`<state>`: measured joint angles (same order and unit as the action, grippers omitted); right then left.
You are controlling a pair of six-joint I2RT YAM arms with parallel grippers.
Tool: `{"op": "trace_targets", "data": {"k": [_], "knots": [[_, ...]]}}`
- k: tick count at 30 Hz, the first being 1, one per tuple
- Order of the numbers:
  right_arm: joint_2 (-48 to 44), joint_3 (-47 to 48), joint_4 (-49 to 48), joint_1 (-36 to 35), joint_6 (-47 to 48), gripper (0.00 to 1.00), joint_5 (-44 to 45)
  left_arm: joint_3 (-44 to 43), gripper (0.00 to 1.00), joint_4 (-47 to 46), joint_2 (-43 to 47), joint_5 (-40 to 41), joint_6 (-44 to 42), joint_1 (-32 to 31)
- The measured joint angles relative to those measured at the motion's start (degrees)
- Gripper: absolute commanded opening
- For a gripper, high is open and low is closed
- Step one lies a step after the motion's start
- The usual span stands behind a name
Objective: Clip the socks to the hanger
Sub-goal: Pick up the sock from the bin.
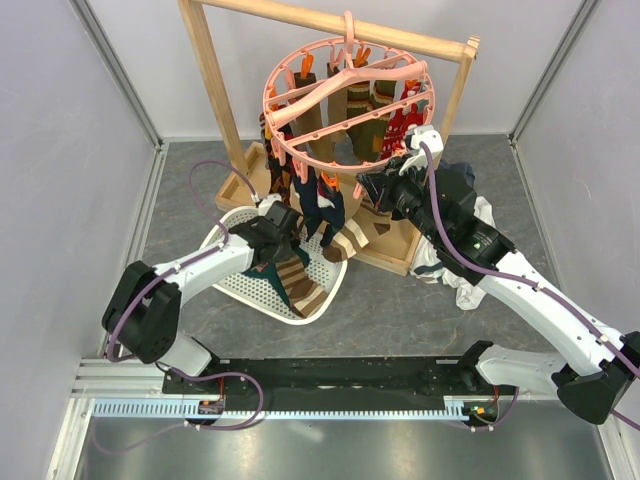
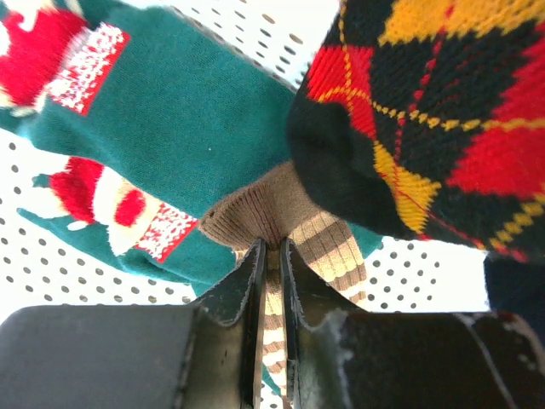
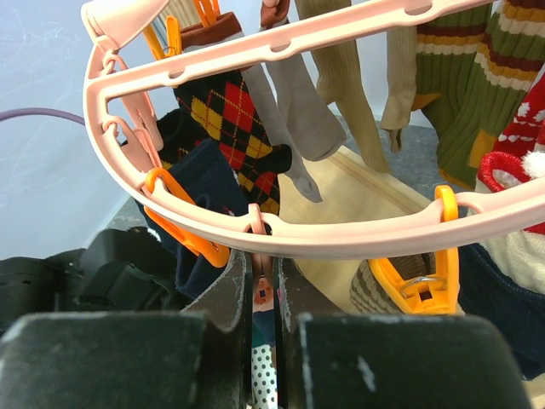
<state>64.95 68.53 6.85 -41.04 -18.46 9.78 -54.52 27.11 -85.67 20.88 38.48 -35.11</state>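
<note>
almost loaded, basket socks left

most socks (image 1: pixel 362 125) hang on the hanger (image 3: pixel 341 241). your left gripper (image 2: pixel 271 256) pinches a striped sock (image 2: pixel 328 247) in the basket (image 1: pixel 235 285), teal sock (image 2: pixel 196 111) beside it; your right gripper (image 3: pixel 264 281) is squeezed narrow on a pink clip (image 3: pixel 257 217).

No words, numbers, labels or signs can be read in any of the pictures.
</note>
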Motion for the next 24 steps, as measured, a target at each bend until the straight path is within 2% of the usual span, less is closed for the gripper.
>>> {"op": "trace_targets", "data": {"k": [14, 20, 24], "knots": [[0.26, -0.26, -0.26, 0.00, -0.61, 0.01, 0.04, 0.52, 0.27, -1.07, -3.78, -0.48, -0.79, -4.48], [0.44, -0.26, -0.37, 0.00, -0.87, 0.01, 0.04, 0.52, 0.25, -1.05, -3.87, -0.39, -1.36, -4.68], [0.44, -0.26, -0.37, 0.00, -0.90, 0.01, 0.04, 0.50, 0.14, -1.07, -4.24, -0.42, -1.73, -4.81]]}}
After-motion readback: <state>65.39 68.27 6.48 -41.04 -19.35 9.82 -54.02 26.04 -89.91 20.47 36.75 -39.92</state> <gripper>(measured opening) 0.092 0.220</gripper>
